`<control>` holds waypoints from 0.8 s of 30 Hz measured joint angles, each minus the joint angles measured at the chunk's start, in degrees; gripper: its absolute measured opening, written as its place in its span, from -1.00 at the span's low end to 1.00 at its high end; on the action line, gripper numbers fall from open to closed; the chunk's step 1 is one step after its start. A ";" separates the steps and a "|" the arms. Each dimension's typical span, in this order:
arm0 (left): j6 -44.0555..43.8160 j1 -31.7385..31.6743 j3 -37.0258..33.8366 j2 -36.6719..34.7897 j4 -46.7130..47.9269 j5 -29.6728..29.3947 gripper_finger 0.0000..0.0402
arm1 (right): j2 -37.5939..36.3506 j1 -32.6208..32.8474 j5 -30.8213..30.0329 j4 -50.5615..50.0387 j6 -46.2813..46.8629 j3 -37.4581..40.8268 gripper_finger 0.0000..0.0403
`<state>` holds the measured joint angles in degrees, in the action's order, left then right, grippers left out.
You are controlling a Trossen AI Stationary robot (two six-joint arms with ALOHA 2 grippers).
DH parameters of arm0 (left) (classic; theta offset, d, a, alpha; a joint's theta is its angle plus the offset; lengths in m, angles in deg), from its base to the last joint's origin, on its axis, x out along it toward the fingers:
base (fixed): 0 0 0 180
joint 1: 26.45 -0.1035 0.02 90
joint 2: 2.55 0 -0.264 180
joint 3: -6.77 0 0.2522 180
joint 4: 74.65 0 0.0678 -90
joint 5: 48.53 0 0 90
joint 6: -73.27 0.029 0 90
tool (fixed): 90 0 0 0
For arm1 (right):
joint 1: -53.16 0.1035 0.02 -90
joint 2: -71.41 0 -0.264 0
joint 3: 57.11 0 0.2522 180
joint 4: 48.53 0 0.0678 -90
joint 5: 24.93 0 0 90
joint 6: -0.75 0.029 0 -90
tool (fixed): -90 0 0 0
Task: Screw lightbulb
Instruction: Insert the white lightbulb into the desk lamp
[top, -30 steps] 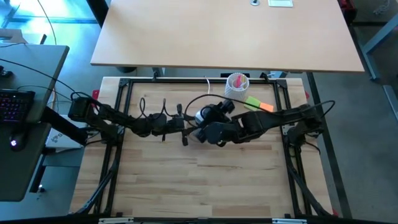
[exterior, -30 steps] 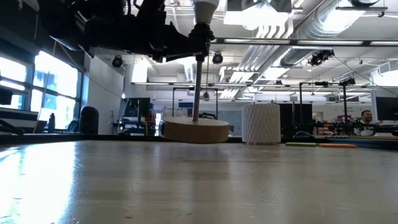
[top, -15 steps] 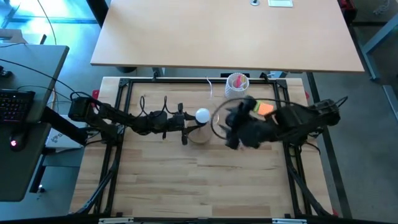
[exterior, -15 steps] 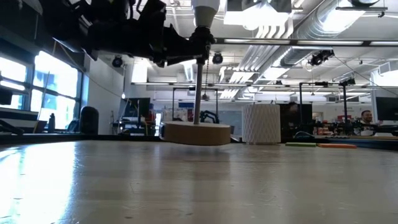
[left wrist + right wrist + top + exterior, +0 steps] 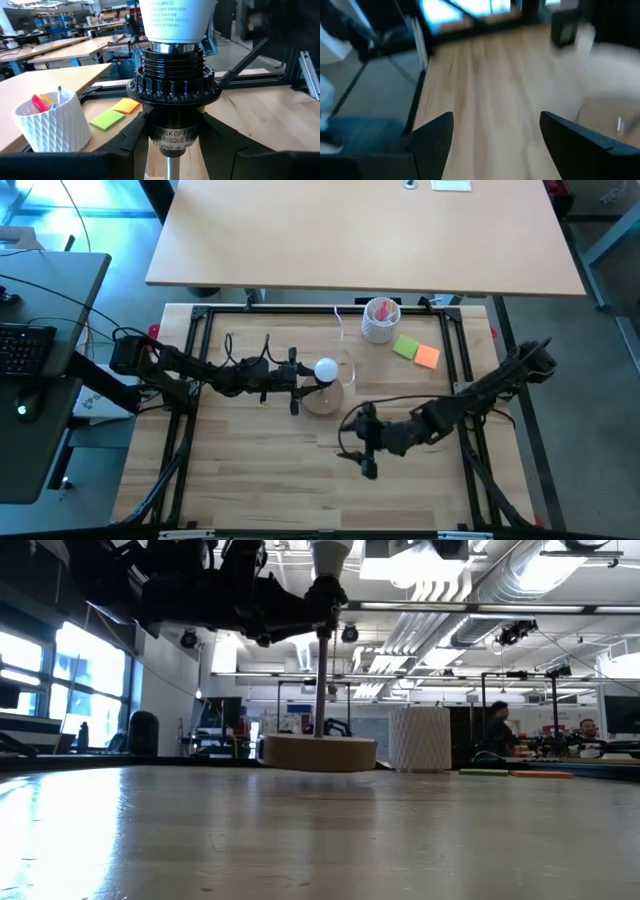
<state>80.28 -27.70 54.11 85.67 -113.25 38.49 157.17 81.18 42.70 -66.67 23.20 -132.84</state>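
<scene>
The lightbulb (image 5: 326,368) is white and sits upright in the black socket (image 5: 172,85) of a lamp stand. The stand has a thin metal rod (image 5: 320,680) and a round wooden base (image 5: 318,752) held a little above the table. My left gripper (image 5: 300,384) reaches in level from the table's left and is shut on the socket just under the bulb. My right gripper (image 5: 354,444) hangs open over bare table nearer the front edge, apart from the stand, with nothing between its fingers (image 5: 432,137). My left gripper pinches the socket's lower, labelled part (image 5: 172,137) between its two fingers, below the ribbed collar. One finger (image 5: 132,140) lies on each side. The fingers come level from the table's left, across the upright stand. The stand stays upright with the bulb on top.
A white ribbed cup (image 5: 381,318) with pink contents stands at the far edge. Green and orange notes (image 5: 416,351) lie beside it. A black metal frame (image 5: 200,330) borders the table. Bare wood lies toward the near edge.
My right gripper has drawn away from the bulb, swinging down and toward the table's near edge, still open. The bulb has stayed in the socket. The left gripper keeps its hold on the socket.
</scene>
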 joint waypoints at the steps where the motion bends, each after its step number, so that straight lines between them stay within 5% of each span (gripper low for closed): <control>1: -0.01 0.00 0.00 0.00 -0.11 0.00 -0.34 | -0.23 -0.42 -0.94 1.58 -4.20 -0.14 0.45; 8: -0.90 -0.02 0.00 0.00 -0.26 2.71 -0.34 | -4.06 -5.16 -6.45 6.69 -34.56 -6.84 0.45; 16: -0.53 -0.02 0.00 0.00 -0.11 8.11 -0.34 | -8.01 -23.05 23.29 0.78 -31.14 -6.55 0.45; 24: -0.36 0.11 0.00 -0.01 0.31 10.55 -0.34 | -7.65 -29.55 35.61 5.67 -28.52 -2.83 0.45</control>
<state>79.93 -27.59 54.11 85.67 -112.93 49.04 149.52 51.63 78.31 -61.00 -5.32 -135.68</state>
